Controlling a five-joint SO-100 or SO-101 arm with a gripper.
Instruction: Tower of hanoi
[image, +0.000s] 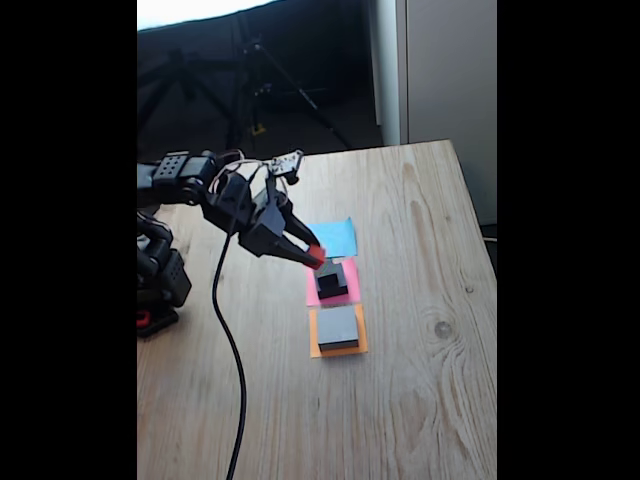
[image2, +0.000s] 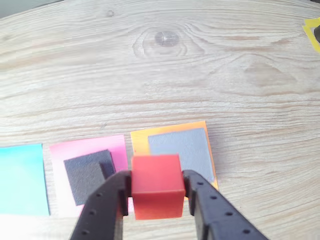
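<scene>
One red cube (image2: 157, 186) sits pinched in your claw (image2: 157, 192), aloft between the pink square's black block (image2: 89, 177) and the orange square's grey block (image2: 181, 148). Mid-transfer: next, centre over the target block, lower, release.

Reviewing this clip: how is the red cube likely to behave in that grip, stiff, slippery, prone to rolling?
The red cube keeps crisp edges between the gripper fingers, so it is probably rigid. It looks small against the fingers, so likely light. Its flat faces suggest it would sit still rather than roll; the smooth-looking sides might slip if the squeeze loosens.
</scene>
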